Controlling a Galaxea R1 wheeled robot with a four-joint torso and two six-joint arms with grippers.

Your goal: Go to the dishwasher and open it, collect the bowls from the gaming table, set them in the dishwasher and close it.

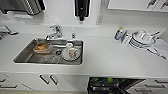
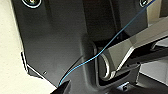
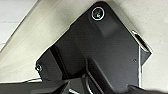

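Facing the white counter (image 1: 107, 60), a stainless-steel sink (image 1: 27, 56) holding an orange-filled clear container (image 1: 42, 47) and white cups on a plate (image 1: 71, 53) is seen at left, stacked white dishes (image 1: 142, 40) at right, probably awaiting washing. Below, the dark-fronted dishwasher (image 1: 112, 86) appears open, green items inside. Neither arm's pose nor either claw's state can be told.

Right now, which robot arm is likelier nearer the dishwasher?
Right, probably: the dishwasher sits low, right of the head view's middle, on that arm's side; the left arm's side faces white cabinet doors.
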